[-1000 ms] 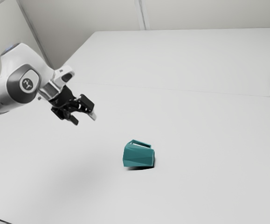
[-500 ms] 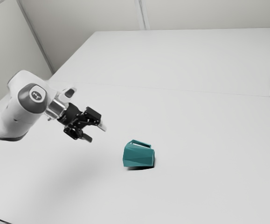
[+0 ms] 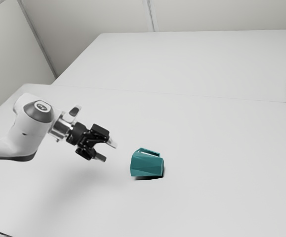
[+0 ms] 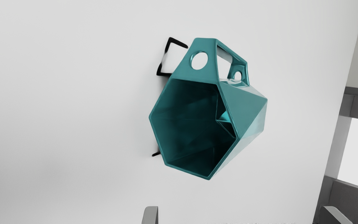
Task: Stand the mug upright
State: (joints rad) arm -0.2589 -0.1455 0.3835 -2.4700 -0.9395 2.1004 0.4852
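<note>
Lying on its side on the counter (image 3: 222,202), the teal mug (image 3: 146,166) points its mouth toward the hand (image 3: 109,151), its handle (image 4: 212,59) in plain sight. The hand is spread wide, near the mug but apart from it, and has hold of nothing.
</note>
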